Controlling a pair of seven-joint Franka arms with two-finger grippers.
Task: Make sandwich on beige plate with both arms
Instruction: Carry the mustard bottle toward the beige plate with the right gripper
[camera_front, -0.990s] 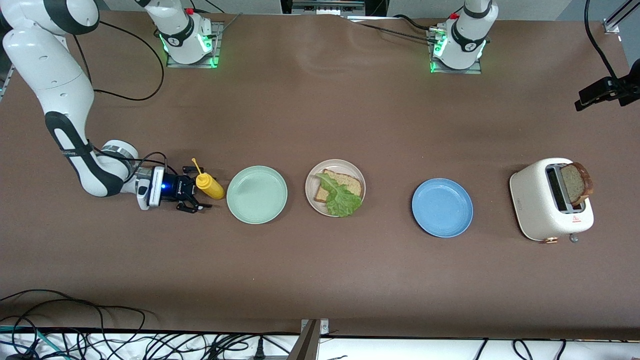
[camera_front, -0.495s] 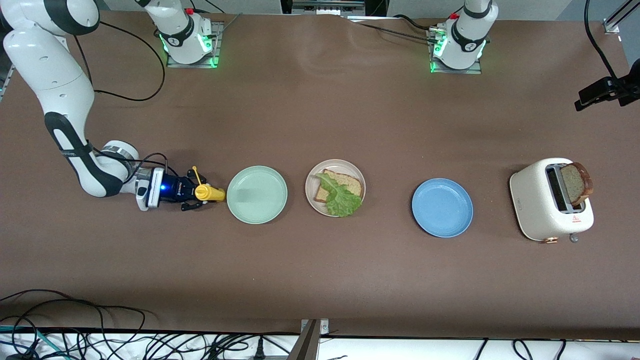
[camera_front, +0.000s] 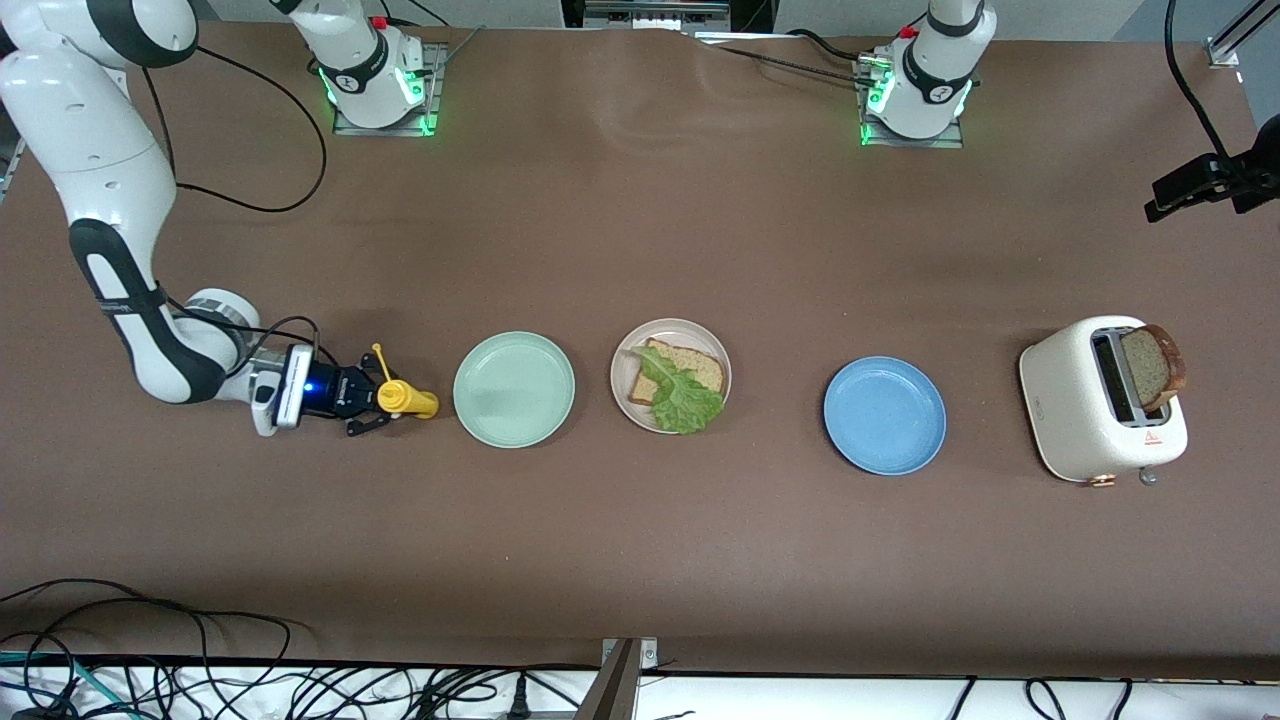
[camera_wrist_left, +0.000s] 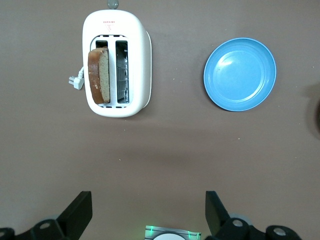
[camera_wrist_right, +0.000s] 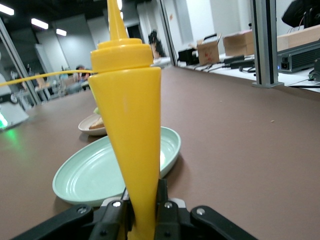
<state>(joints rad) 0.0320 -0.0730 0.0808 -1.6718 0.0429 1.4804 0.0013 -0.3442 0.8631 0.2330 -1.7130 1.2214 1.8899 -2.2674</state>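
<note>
- Mustard bottle (camera_front: 405, 399) sits pinched in my right gripper (camera_front: 372, 400), whose jaws are closed tight on its yellow body; the right wrist view shows the bottle (camera_wrist_right: 131, 145) squeezed between the black fingers (camera_wrist_right: 116, 212).
- Compared with a second ago, the bottle has gone from standing in front of the open gripper to being held upright between its fingers, cap up, and the whole right hand has drawn back a little toward the right arm's end of the surface (camera_front: 640, 220).
- Half a second ago the bottle base was almost touching the green plate's rim; now I see a small gap between them.
- My beige plate (camera_front: 670, 375) stands mid-surface between the green plate and the blue plate (camera_front: 885, 415), unchanged: one bread slice (camera_front: 690, 368) with a lettuce leaf (camera_front: 682, 396) on top, the leaf hanging over the rim nearest the front camera.
- The second slice (camera_front: 1152, 366) is upright in the white toaster (camera_front: 1100, 410) at the left arm's end of the surface, same as before.
- My left gripper (camera_wrist_left: 149, 215) waits high over that end of the surface, jaws spread wide and holding nothing; its wrist view looks down on the toaster (camera_wrist_left: 117, 65) and blue plate (camera_wrist_left: 240, 74).
</note>
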